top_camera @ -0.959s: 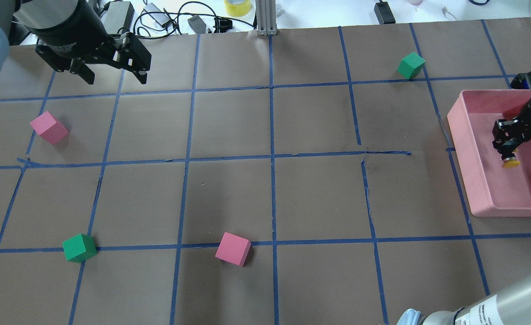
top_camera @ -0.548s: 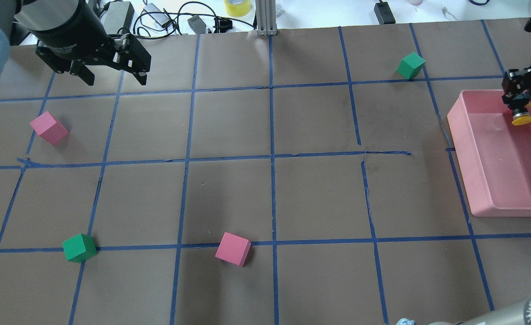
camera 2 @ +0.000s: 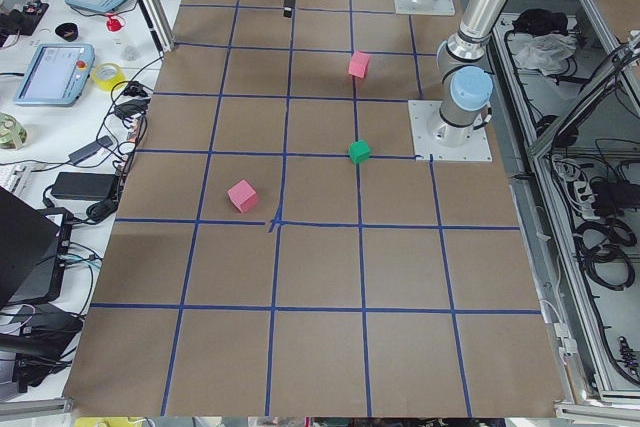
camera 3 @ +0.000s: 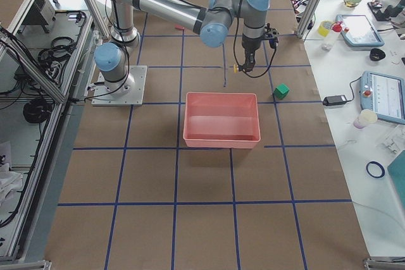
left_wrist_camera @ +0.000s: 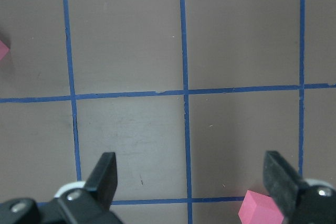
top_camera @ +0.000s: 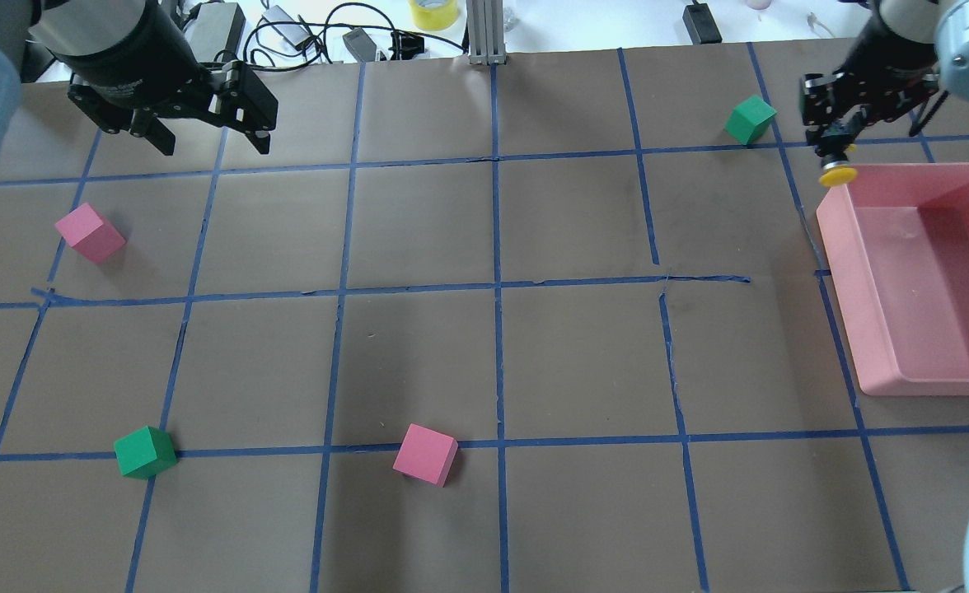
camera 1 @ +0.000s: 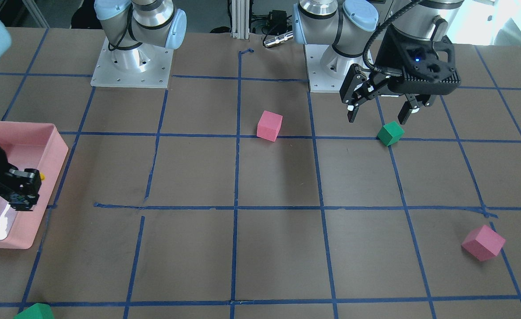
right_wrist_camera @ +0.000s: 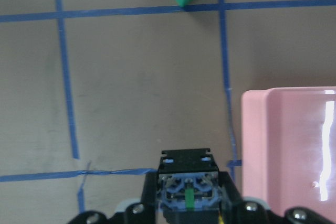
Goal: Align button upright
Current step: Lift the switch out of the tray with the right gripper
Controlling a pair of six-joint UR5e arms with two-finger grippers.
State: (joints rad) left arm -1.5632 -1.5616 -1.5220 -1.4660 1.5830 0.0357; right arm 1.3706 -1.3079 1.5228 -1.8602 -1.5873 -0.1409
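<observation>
My right gripper [top_camera: 834, 153] is shut on the button [top_camera: 836, 175] and holds it above the table, just outside the far left corner of the pink tray [top_camera: 835, 247]. The yellow cap hangs below the fingers. In the right wrist view the button's black base with blue terminals [right_wrist_camera: 187, 182] faces the camera, so the cap points away. In the exterior right view the yellow cap [camera 3: 235, 67] shows beside the gripper. My left gripper [top_camera: 211, 146] is open and empty, high over the far left of the table; its wrist view shows both fingers [left_wrist_camera: 105, 174] spread over bare paper.
The tray holds nothing that shows. A green cube [top_camera: 750, 119] lies close to the left of the right gripper. A pink cube [top_camera: 89, 232], a green cube [top_camera: 144, 451] and a pink cube [top_camera: 425, 454] lie on the brown paper with blue tape lines.
My right gripper has lifted the button out of the pink tray and carried it away from the robot and left, past the tray's far left corner. The left arm has not moved.
</observation>
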